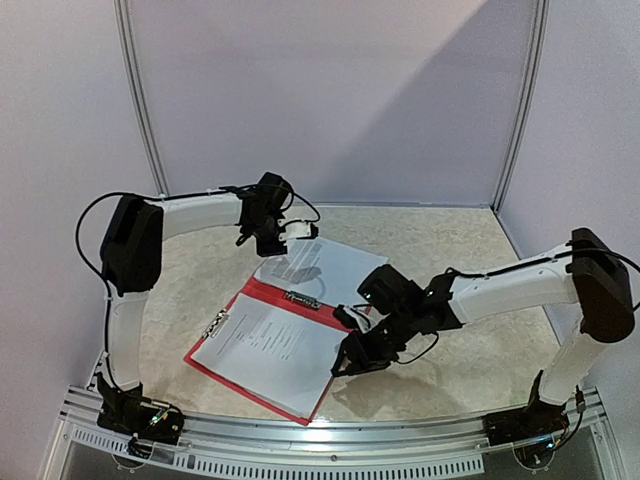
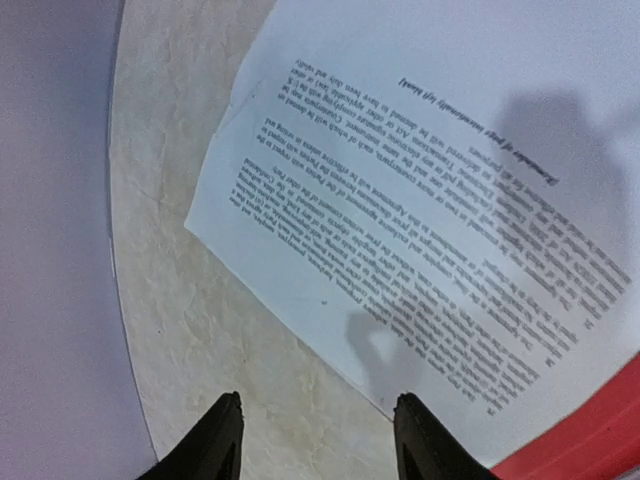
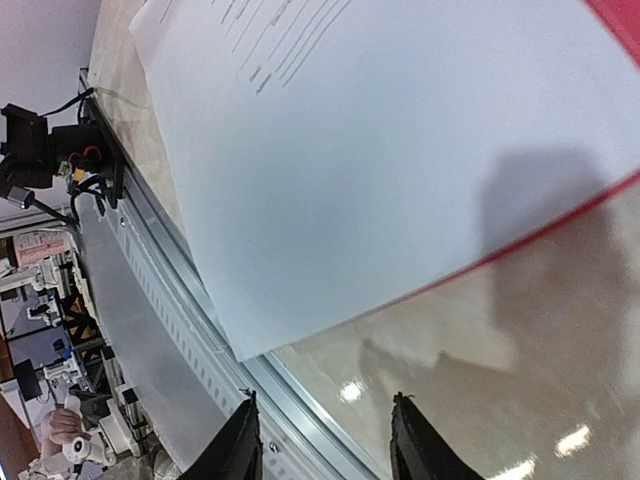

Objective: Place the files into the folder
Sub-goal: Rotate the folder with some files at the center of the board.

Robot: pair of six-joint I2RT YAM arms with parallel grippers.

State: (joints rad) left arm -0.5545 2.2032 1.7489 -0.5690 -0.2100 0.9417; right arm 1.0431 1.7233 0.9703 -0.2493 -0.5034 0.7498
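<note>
The red folder [image 1: 232, 368] lies flat at the near middle of the table, with one of the files [image 1: 268, 345] resting on it. More files [image 1: 328, 265] lie behind it on the table, their near edge at the folder's far edge by a small metal clip [image 1: 302, 299]. My left gripper [image 1: 283, 243] hangs open over the far left corner of those printed sheets [image 2: 430, 200], with nothing between its fingers [image 2: 225, 440]. My right gripper [image 1: 345, 362] is open and empty just off the folder's near right edge [image 3: 560, 225], beside the sheet [image 3: 380, 160] on it.
The aluminium rail [image 3: 180, 300] of the table's near edge runs right below the right gripper. White walls close in the table at the left [image 2: 50, 250] and at the back. A bare beige tabletop [image 1: 460, 250] spreads to the right of the files.
</note>
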